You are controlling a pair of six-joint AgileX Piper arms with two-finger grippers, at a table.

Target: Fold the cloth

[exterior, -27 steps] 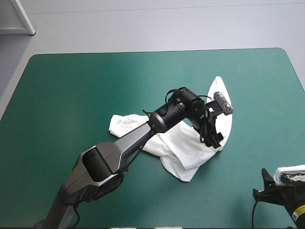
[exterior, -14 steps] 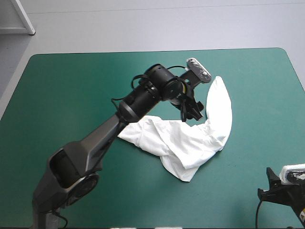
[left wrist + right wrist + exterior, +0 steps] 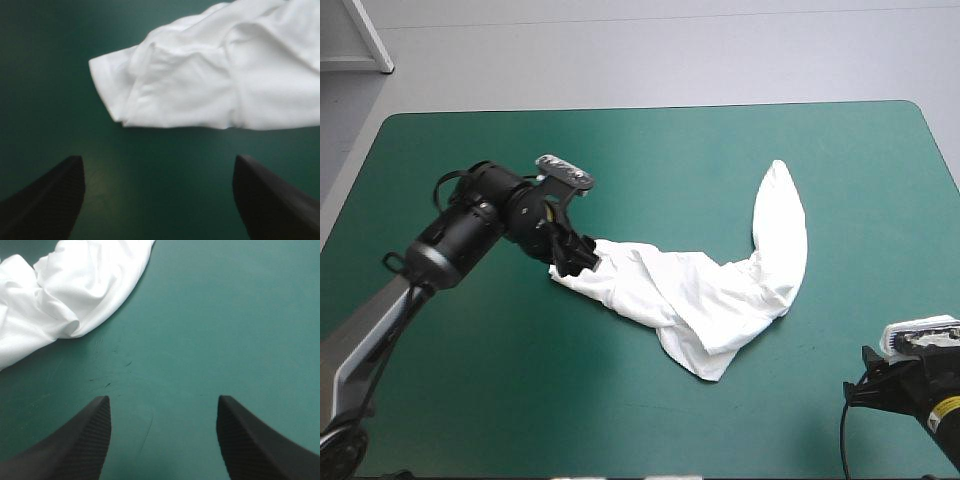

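The white T-shirt (image 3: 700, 290) lies crumpled in a long curved heap across the middle of the teal-green table, one end reaching toward the far right. My left gripper (image 3: 578, 258) sits at the heap's left end. Its wrist view shows the left gripper (image 3: 157, 157) open over bare cover, with the T-shirt's rumpled edge (image 3: 200, 85) just ahead and nothing between the fingers. My right gripper (image 3: 868, 388) is well above the table's near right corner. It is also open (image 3: 162, 397) and holds nothing, with the T-shirt (image 3: 60, 295) ahead and off to one side.
Bare teal-green cover (image 3: 470, 380) surrounds the T-shirt on all sides, widest at the left and along the near edge. The table's far edge (image 3: 650, 108) borders grey floor.
My left arm has swung from over the T-shirt's right part, up and across to its left end. The T-shirt has barely shifted. The right gripper stays at the near right corner.
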